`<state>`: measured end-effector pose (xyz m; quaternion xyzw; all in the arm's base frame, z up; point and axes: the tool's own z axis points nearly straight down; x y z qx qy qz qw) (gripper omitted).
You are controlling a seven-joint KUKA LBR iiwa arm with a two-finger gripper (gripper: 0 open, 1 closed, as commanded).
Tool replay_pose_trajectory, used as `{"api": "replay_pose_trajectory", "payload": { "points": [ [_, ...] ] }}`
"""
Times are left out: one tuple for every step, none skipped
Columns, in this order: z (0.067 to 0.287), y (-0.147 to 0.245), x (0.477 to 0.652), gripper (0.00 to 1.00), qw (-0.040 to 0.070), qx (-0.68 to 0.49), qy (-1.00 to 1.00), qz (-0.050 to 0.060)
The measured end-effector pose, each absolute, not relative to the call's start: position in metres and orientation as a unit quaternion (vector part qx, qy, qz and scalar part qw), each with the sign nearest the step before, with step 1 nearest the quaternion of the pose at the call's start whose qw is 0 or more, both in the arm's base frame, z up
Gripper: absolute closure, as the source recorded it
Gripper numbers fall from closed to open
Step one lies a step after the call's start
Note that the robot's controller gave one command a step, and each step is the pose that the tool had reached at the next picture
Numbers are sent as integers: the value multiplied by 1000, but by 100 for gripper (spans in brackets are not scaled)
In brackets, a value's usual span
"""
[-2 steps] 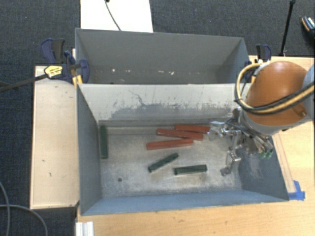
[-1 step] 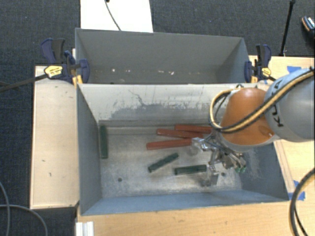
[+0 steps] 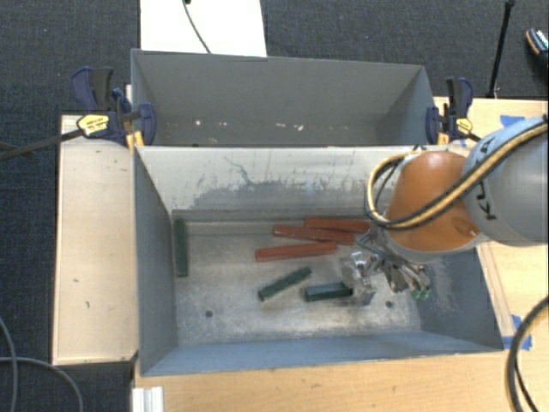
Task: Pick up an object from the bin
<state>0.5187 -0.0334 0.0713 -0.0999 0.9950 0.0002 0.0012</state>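
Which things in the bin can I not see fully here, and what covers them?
- Camera view: right end of the upper reddish-brown flat stick, under the orange wrist cover.
- Camera view: right end of the short dark green bar, behind the pincer.
- Camera view: floor of the grey metal bin beneath the arm.

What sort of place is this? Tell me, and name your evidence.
Probably a robotics lab's grasping rig: a robot arm with its claw down in a grey metal bin of loose sticks.

Grey metal bin (image 3: 257, 101) looks matt and scuffed; orange cover (image 3: 429, 200) smooth, glossy.
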Motion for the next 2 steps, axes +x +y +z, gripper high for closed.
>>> {"api": "replay_pose_trajectory", "payload": {
  "points": [
    [176, -17, 527, 100, 6, -115, 993, 0],
    [279, -16, 563, 100, 4, -300, 954, -1]
  ]
}}
